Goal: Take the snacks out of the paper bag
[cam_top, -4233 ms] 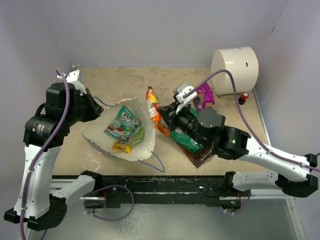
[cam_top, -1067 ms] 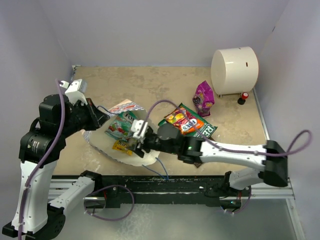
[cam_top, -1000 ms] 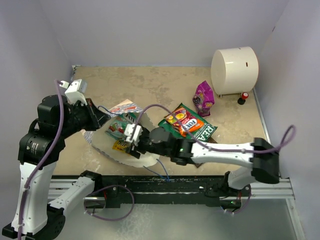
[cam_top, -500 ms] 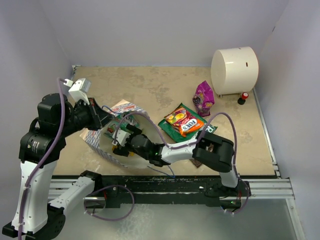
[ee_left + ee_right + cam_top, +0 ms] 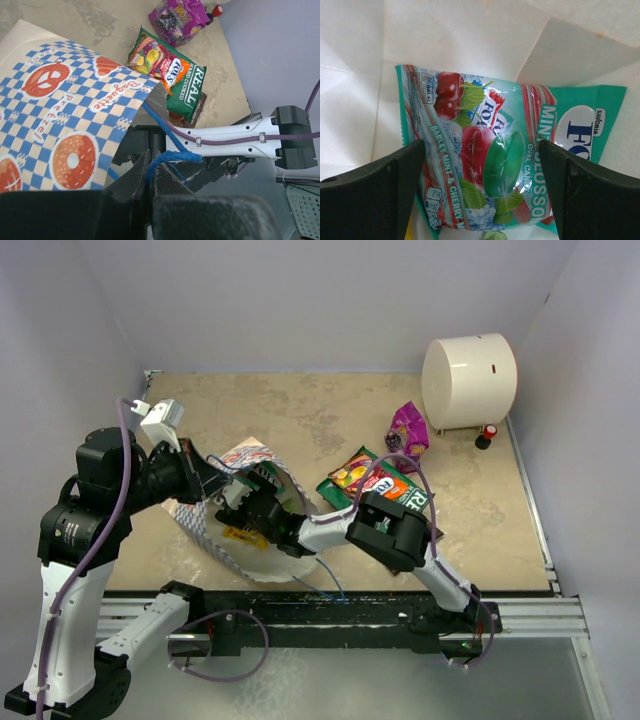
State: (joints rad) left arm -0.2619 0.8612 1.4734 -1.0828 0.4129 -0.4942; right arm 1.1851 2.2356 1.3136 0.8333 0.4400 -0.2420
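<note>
Jaws of the right gripper [image 5: 482, 195] stand spread wide inside the bag [image 5: 60, 125], with the mint pack [image 5: 470, 150] flat just beyond them. It should descend squarely and pinch the pack's middle. The left gripper [image 5: 151, 172] is clamped on the handle [image 5: 172, 158], lifting the mouth.

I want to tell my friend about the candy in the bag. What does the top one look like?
Find the blue-checked white paper bag lying open on the left of the table. Inside, on top, lies a shiny teal packet. It shows red cherries and green mint leaves, unlike the small yellow pack beside it.
</note>
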